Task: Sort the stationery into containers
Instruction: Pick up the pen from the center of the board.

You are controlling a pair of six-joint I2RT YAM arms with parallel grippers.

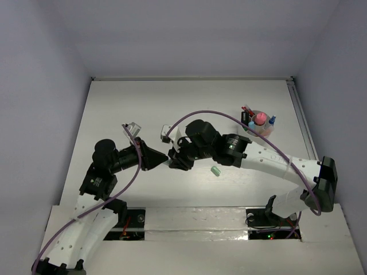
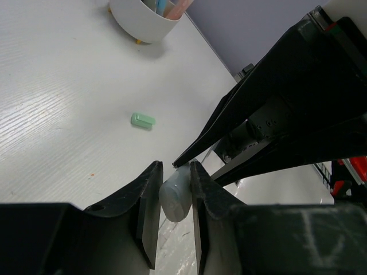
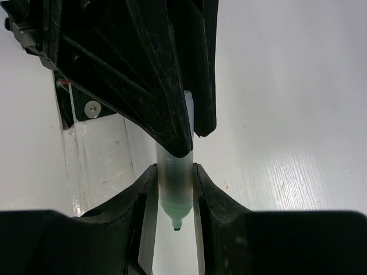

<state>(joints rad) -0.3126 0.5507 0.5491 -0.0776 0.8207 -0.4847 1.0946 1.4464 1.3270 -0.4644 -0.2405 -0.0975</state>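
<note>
Over the bench [image 1: 143, 109], a marker [image 3: 174, 200] is clamped by the left hand [image 2: 172, 182] and the right hand [image 3: 174, 179] together; a green marker cap is seen lying nearby.

Marker body: the upper length of the translucent green-tipped marker [image 3: 173, 189] is covered by the left gripper [image 3: 192, 143] in the right wrist view.
Marker from above: too small to be made out.
Cup: the round whitish plastic cup [image 2: 143, 23] is cut off by the left wrist view's top edge.
</note>
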